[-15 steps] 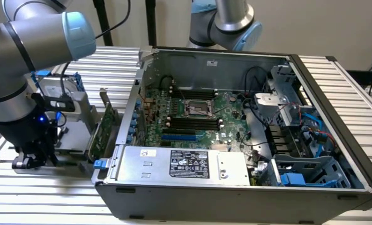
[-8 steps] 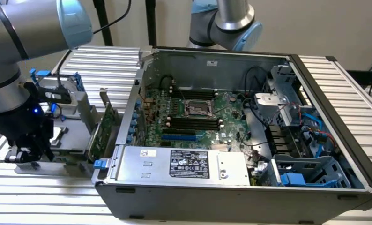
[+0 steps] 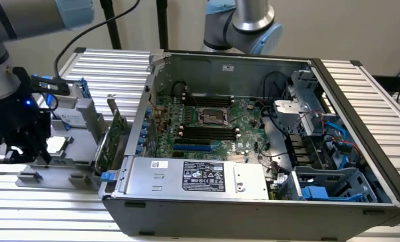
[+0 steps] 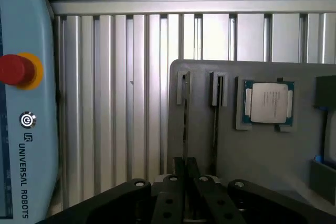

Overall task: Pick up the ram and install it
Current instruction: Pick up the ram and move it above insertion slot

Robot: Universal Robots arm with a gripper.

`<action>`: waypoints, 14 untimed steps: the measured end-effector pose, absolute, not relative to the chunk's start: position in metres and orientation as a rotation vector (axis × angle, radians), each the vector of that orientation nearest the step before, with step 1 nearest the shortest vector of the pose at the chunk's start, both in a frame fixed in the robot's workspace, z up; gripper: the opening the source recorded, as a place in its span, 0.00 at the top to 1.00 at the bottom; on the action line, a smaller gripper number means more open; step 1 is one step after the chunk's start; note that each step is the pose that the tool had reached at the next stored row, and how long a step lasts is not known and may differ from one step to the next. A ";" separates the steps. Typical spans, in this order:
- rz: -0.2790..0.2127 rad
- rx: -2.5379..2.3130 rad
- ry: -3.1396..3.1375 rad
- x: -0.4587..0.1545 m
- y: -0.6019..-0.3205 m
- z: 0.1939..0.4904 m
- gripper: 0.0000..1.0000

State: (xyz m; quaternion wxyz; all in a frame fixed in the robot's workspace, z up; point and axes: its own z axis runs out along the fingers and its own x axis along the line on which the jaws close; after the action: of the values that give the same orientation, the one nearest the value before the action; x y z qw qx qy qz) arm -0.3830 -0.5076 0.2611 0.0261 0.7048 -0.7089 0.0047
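The black two-fingered gripper (image 4: pixel 185 165) is closed narrowly on the ram (image 4: pixel 185 114), a long thin stick seen edge-on. The ram is seated in the flat grey holder's (image 4: pixel 262 177) slot.

1. I see a ribbed metal worktop (image 3: pixel 361 96) carrying an open computer case (image 3: pixel 254 212).
2. Inside the case lies a green motherboard (image 3: pixel 247 113), with a silver power supply (image 3: pixel 200 177) along the near wall.
3. On the exterior view's left of the case sits a grey tray (image 4: pixel 262 156), with a processor (image 4: pixel 268 103) in its recess.
4. A tall green card (image 3: pixel 113 136) stands between tray and case.
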 end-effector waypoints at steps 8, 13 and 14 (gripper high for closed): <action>0.006 2.196 -2.178 -0.363 -0.508 0.298 0.86; -0.002 2.205 -2.173 -0.345 -0.508 0.320 0.86; -0.004 2.207 -2.173 -0.341 -0.508 0.325 0.86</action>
State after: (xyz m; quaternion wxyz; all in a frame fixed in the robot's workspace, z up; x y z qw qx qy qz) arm -0.3412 -0.5076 0.3251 0.0224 0.7123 -0.7015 -0.0014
